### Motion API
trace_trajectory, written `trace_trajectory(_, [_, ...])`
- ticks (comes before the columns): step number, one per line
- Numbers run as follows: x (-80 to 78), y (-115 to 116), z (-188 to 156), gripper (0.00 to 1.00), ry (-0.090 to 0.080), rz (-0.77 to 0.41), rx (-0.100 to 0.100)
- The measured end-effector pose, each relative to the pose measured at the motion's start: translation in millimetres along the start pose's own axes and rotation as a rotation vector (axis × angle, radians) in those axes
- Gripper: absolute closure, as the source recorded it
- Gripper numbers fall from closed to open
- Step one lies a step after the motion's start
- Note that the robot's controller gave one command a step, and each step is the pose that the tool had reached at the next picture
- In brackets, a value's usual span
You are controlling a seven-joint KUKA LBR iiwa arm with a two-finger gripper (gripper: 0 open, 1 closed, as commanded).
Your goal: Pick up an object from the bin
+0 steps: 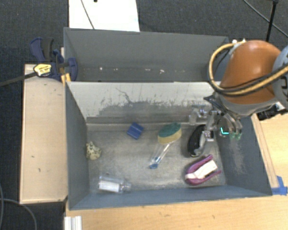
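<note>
My gripper (212,126) hangs under the orange dome at the right side of the bin, just above the floor. A black oval thing (195,143) stands directly beside and below it, to its left. A purple and white object (201,172) lies on the floor a little nearer the front wall. Left of the gripper rests a dish brush (169,133) with a green and yellow head and a clear handle running toward the front.
Further left lie a small blue block (134,131), a speckled pale ball (92,151) by the left wall and a clear plastic piece (111,186) at the front left corner. The bin's sloping walls stand close on the gripper's right.
</note>
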State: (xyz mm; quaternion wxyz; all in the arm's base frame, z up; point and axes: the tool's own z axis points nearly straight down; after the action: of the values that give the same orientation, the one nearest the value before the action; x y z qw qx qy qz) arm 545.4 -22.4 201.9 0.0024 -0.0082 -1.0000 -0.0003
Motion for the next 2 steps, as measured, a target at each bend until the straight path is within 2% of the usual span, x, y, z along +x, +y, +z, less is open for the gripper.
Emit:
trace_trajectory(1, [-46.5, 50.8, 125.0, 0.00, -0.002, -0.063, -0.001])
trace_trajectory(2, [-47.5, 49.0, 121.0, 1.00, -0.007, -0.061, 0.000])
